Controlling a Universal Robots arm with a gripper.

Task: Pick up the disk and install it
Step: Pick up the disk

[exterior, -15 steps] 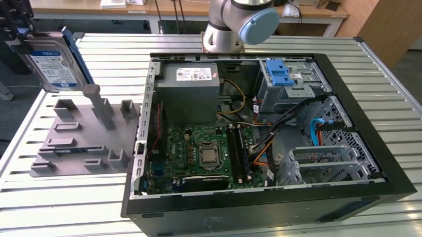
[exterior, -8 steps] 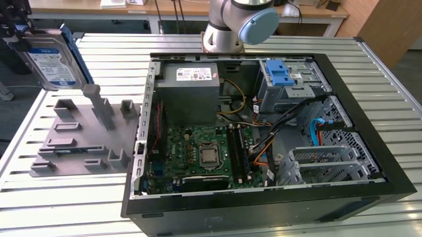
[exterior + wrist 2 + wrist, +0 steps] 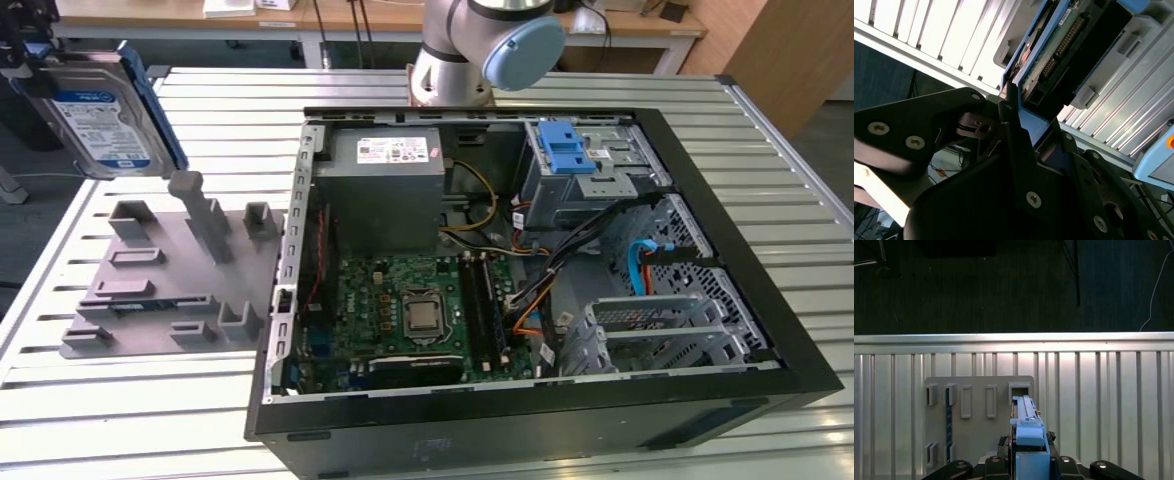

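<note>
**The black gripper (image 3: 1029,122) held the disk in the air at the upper left of the exterior view.**

Its jaws were closed almost together on the blue plastic bracket of the flat rectangular silver-metal disk (image 3: 100,110) with a white-and-blue label, which stood on edge and slightly tilted. In the first wrist view the disk (image 3: 1026,437) hung edge-on over the flat grey slotted fixture plate (image 3: 979,440), clear of it, with the ribbed silver metal table (image 3: 1104,405) beneath. In the exterior view the plate (image 3: 160,290) lay at centre left, just beside the open black computer case (image 3: 534,430). The grey metal drive cage with a blue plastic latch (image 3: 587,160) sat at the upper right inside the case, well apart from the disk.
</note>
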